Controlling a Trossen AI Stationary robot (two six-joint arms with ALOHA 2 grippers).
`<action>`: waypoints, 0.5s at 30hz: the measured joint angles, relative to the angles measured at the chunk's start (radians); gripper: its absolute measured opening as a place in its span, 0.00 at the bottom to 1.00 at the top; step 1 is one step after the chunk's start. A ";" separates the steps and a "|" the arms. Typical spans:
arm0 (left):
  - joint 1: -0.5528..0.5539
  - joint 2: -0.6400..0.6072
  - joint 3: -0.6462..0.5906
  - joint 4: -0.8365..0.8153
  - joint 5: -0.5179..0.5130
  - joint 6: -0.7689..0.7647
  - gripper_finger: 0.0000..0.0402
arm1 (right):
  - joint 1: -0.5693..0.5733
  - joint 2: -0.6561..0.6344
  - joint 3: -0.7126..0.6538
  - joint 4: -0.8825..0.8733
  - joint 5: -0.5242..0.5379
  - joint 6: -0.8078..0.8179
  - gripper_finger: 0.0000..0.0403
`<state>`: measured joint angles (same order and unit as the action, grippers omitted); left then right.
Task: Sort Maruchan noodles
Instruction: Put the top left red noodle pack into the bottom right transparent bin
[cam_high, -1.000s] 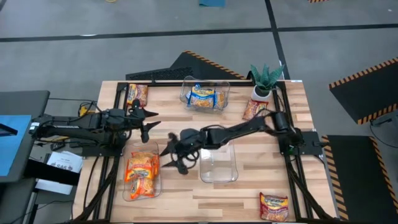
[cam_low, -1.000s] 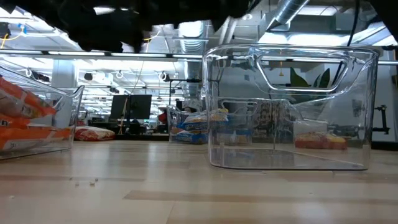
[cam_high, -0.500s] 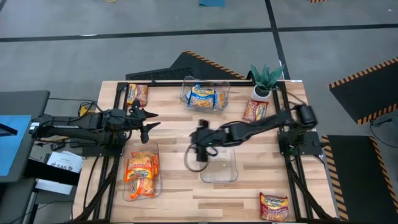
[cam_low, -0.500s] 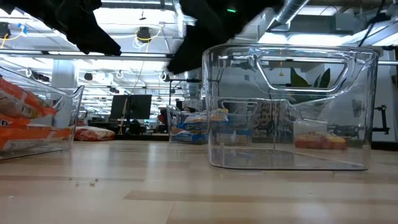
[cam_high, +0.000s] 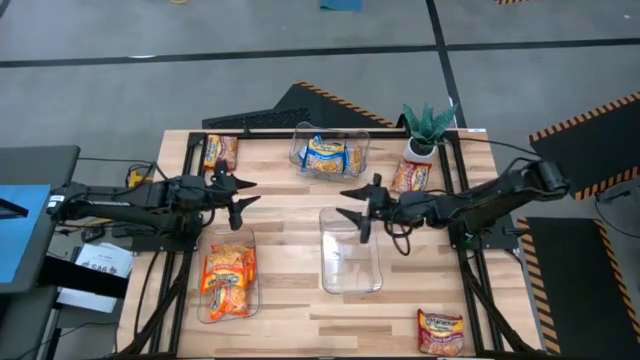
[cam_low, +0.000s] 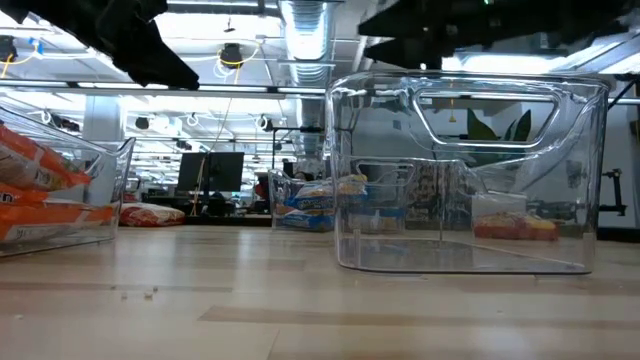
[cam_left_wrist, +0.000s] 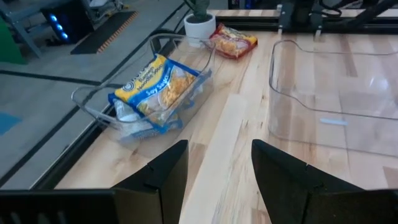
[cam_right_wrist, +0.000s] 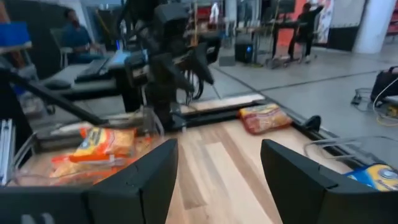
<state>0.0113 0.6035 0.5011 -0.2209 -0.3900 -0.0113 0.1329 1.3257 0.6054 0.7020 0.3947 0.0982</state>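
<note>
Since a second ago we swung our right fingers (cam_high: 362, 213), spread wide and empty, back from the counter's middle toward the red-orange packet (cam_high: 409, 177) beside the far-right plant.

Pale matt wooden table (cam_high: 290, 195); clear glossy plastic bin (cam_high: 350, 252); shiny crinkled plastic noodle packets (cam_high: 229, 278)

Bare table (cam_high: 285, 215) lies between the bins — empty bin (cam_high: 350, 250) blocks centre.
</note>
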 joint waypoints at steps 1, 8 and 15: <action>0.000 0.008 0.000 0.008 -0.002 0.000 0.42 | -0.004 -0.003 -0.019 0.022 0.001 0.000 0.63; 0.001 0.071 0.000 0.035 -0.119 -0.006 0.42 | -0.039 0.015 -0.046 0.070 0.001 0.042 0.63; 0.100 0.140 0.000 -0.154 -0.525 -0.160 0.42 | -0.051 0.022 -0.046 0.059 0.001 0.070 0.63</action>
<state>0.1114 0.7439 0.5014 -0.3750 -0.9155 -0.1710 0.0823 1.3476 0.5591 0.7609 0.3954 0.1684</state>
